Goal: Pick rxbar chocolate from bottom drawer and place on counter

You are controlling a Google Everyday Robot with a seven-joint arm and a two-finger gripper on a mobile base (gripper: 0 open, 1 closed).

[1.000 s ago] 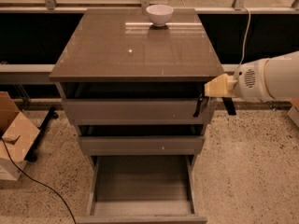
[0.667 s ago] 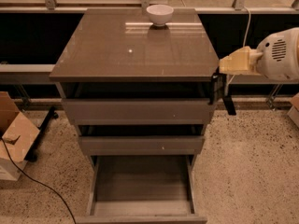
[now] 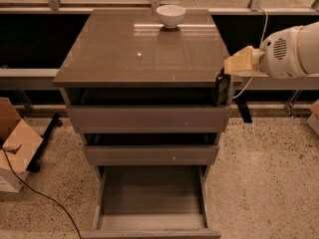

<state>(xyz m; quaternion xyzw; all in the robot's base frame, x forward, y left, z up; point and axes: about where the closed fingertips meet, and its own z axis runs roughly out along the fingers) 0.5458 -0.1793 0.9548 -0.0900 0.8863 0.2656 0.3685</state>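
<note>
The robot's gripper, dark at its tip below a pale yellow wrist block on a white arm, hangs against the right front corner of the counter, the glossy grey-brown square slab that tops the drawer cabinet. I cannot tell whether it is clenched, released or grasping something. A dark upright strip at its tip, at the counter's right edge, may be the rxbar chocolate, the small flat bar in a black wrapper. It does not stand out clearly from the gripper's own dark parts.

No bar lies on the counter; only a round white bowl stands there, at the back edge. Below the counter, the two shallow grey-brown upper drawers sit partly out. The deep bottom drawer is pulled furthest forward, and what shows of its grey floor is bare.

The pick therefore looks done, with the gripper at counter height. Carrying the bar over the slab, setting it down and letting go seem to be left. Low and left of the counter are a brown cardboard box and a thin black cable.
</note>
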